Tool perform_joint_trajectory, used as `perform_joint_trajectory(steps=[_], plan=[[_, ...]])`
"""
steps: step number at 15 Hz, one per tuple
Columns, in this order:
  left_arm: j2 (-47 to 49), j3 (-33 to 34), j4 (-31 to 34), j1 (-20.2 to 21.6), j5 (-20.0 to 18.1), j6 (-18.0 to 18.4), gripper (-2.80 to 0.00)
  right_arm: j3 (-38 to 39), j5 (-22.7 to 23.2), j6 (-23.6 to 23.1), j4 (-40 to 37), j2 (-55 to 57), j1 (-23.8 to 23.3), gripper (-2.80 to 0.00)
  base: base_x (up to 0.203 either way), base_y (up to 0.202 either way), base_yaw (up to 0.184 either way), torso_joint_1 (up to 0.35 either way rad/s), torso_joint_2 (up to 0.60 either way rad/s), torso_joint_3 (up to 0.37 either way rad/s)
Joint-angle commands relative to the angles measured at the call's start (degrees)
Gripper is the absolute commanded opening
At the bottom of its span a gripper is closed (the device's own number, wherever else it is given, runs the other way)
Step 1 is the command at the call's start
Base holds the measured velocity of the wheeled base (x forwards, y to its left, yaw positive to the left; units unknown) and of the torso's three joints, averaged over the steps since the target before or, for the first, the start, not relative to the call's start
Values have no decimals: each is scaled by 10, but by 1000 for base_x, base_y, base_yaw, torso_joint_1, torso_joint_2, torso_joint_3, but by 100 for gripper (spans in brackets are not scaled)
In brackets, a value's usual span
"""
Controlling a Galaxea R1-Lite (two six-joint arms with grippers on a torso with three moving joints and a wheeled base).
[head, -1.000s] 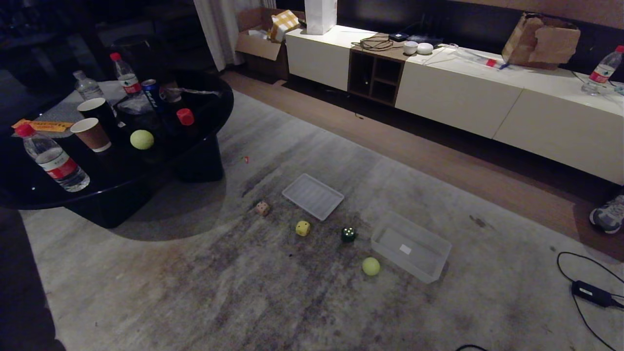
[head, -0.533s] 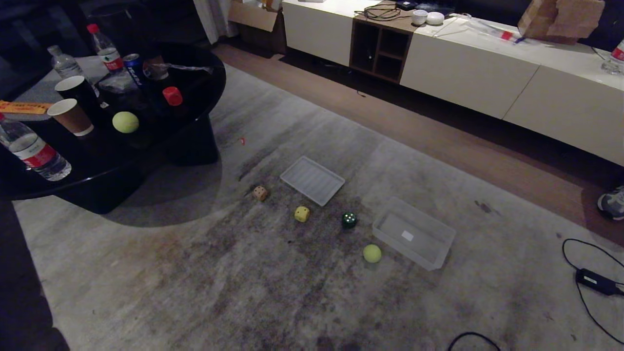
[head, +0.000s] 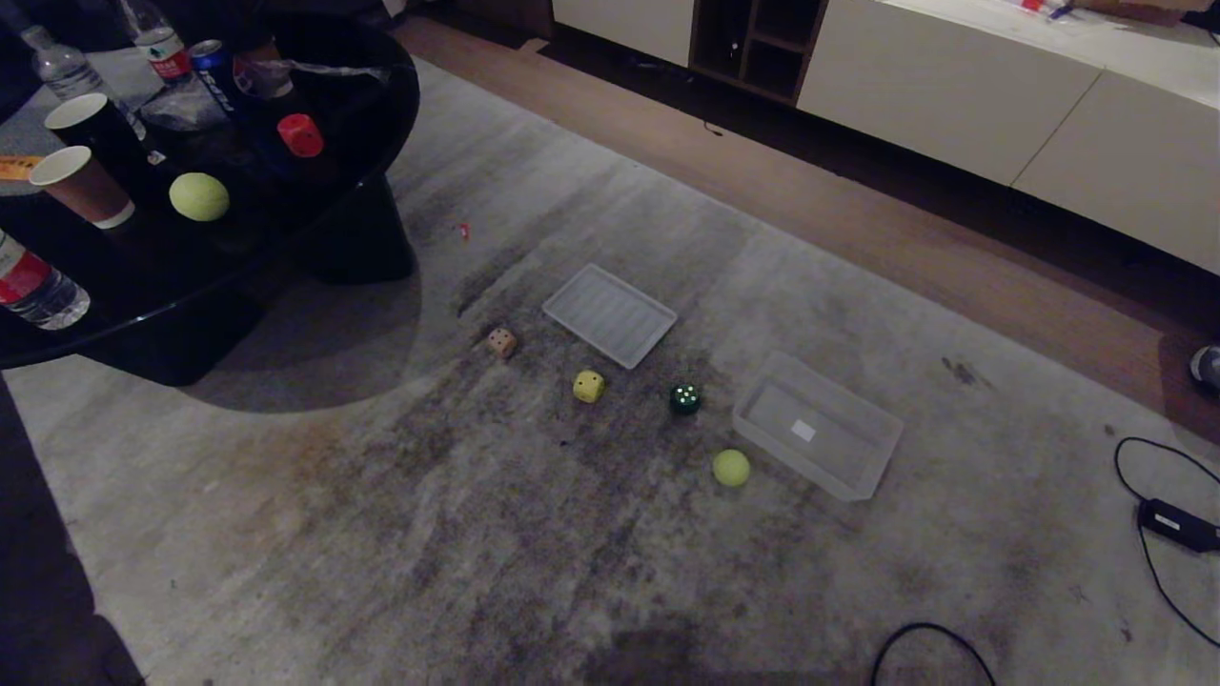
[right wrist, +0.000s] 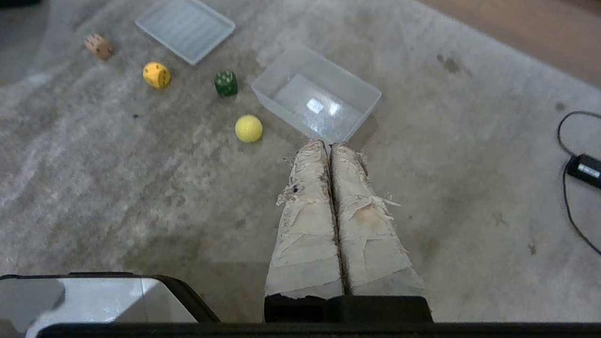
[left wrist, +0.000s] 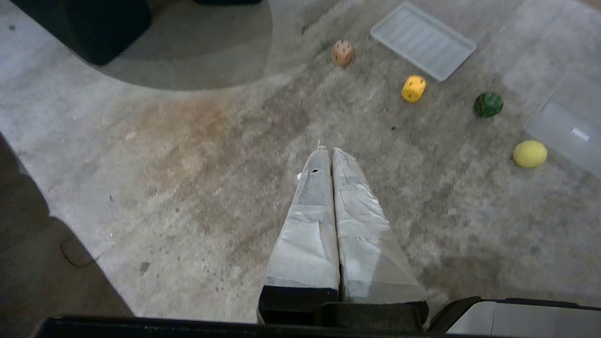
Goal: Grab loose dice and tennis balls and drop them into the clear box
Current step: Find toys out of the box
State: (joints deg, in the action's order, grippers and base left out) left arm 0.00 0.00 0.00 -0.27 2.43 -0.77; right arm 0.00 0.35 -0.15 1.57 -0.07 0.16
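While neither arm shows in the head view, both wrist views place the hands above bare carpet point(head: 381, 534), short of every loose item. The left hand point(left wrist: 327, 151) has its taped fingers pressed together and holds nothing; the right hand point(right wrist: 327, 143) is likewise pressed shut and empty.

Position of the task items: the clear box point(head: 886, 433) stands empty on the carpet, to the robot's right of centre. One tennis ball point(head: 731, 468) lies just beside the box's near-left wall, apart from it. The dark green die point(head: 683, 398) sits a little beyond the ball and near the box; the yellow die point(head: 588, 386) lies further to the robot's left; the tan die point(head: 501, 342) lies furthest left, near a corner of the flat ribbed lid point(head: 610, 315). A second tennis ball point(head: 199, 196) and the red die point(head: 300, 135) rest on the black round desk point(head: 367, 57), well apart from the floor group, among cups and bottles.

Governing relation — in the right wrist view the fingertips point almost straight at the near corner of the box, with the floor ball off to the left-arm side of that line. In the left wrist view the same ball, the green die and the box all sit far across toward the other arm. Judgement: the right hand is the nearer one for the ball and the green die, and the carry to the box would be short; the left hand is better placed for the yellow and tan dice. No item is boxed yet.
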Motion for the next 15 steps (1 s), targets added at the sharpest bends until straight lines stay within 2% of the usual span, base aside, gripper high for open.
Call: perform_joint_trajectory(steps=[1,15], plan=[[1,1,0,0,0,0,-280,6,1,0,0,1,0,-280,0,0,0,2,2,-199],[1,1,0,0,0,0,-280,6,0,0,0,1,0,-280,0,0,0,2,5,-196]])
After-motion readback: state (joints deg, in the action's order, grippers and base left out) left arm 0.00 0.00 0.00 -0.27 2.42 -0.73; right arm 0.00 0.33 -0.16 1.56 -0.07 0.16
